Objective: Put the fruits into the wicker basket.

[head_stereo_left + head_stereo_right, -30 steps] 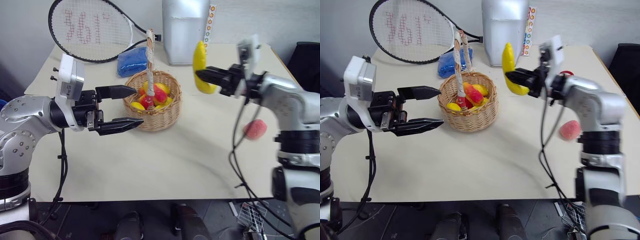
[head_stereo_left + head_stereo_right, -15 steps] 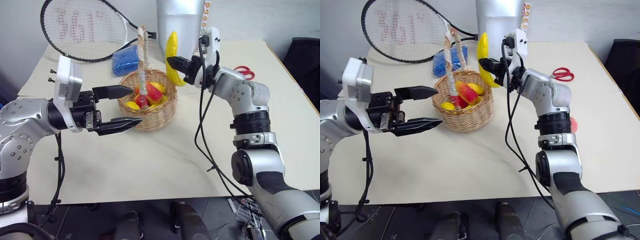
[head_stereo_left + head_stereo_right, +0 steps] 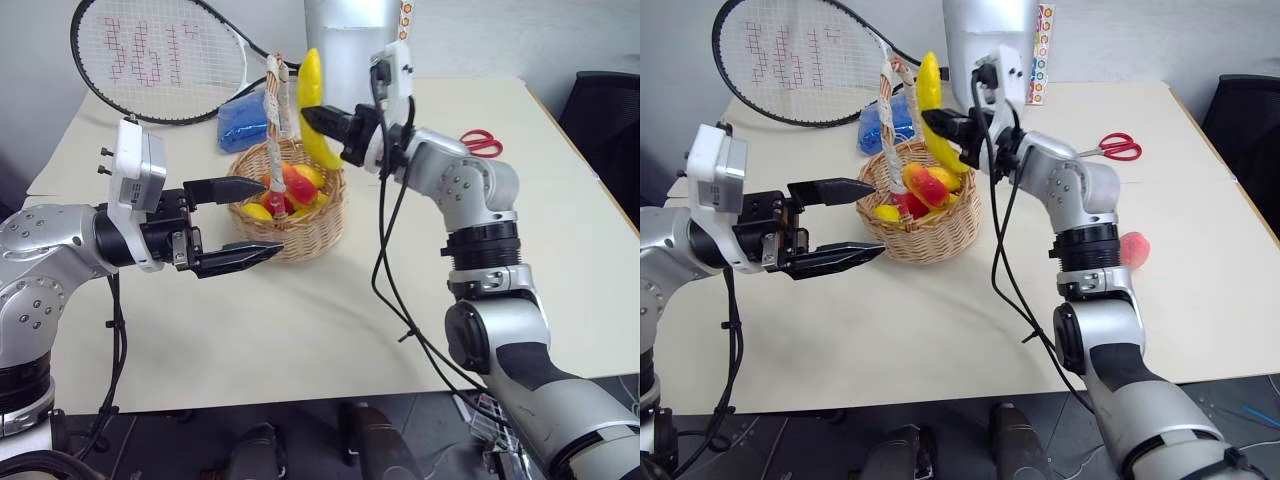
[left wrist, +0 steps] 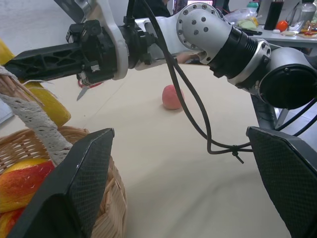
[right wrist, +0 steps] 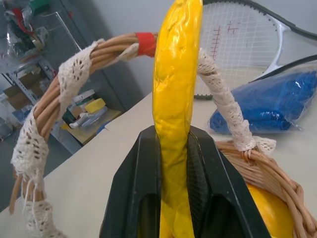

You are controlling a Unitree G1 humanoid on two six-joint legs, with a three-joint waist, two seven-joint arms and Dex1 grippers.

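Right gripper point(image 3: 312, 118) pinching banana point(image 3: 311, 98) at wicker basket point(image 3: 305, 225); left gripper point(image 3: 255, 217) spread beside basket.
Head views: banana upright, clamped over basket's far rim next to the handle; mango point(image 3: 299, 184) and small yellow fruits inside; peach point(image 3: 1134, 249) on table point(image 3: 330, 320), well apart, right of the right arm. Left wrist view: fingers point(image 4: 74, 188) wide apart, basket rim just beside one. Right wrist view: both fingers pressed on banana point(image 5: 176, 114), handle arching behind.
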